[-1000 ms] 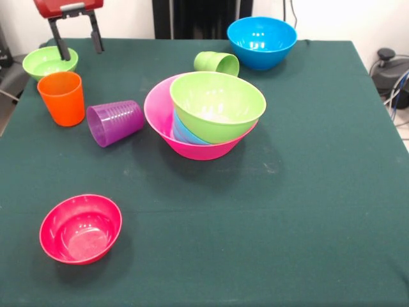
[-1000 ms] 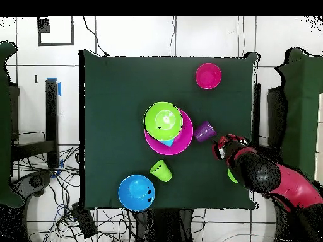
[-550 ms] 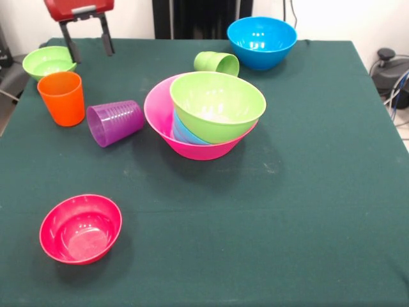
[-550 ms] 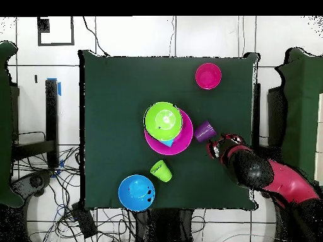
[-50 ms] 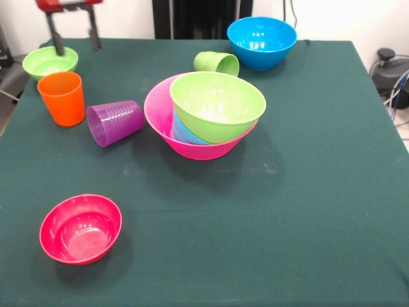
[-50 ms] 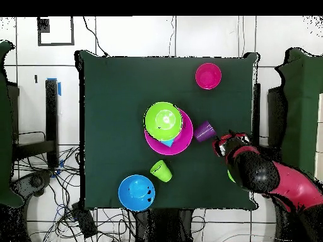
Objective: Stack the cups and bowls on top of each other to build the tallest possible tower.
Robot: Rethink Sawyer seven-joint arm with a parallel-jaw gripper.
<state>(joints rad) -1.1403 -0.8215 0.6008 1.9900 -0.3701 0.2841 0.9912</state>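
The tool (image 5: 72, 38) hangs with fingers spread and empty above the small light-green glossy plastic bowl (image 5: 50, 61), its red body cut off at the top edge.

Two cams, one table.
Front cam: low oblique, close to table (image 5: 307, 192), facing across it w/ large pink bowl (image 5: 160, 121) near frame centre. Overhead cam: straight down, farther off, whole table (image 6: 113, 94) plus floor round it; pink bowl (image 6: 186, 135) mid-table. Both share tabletop round that bowl.
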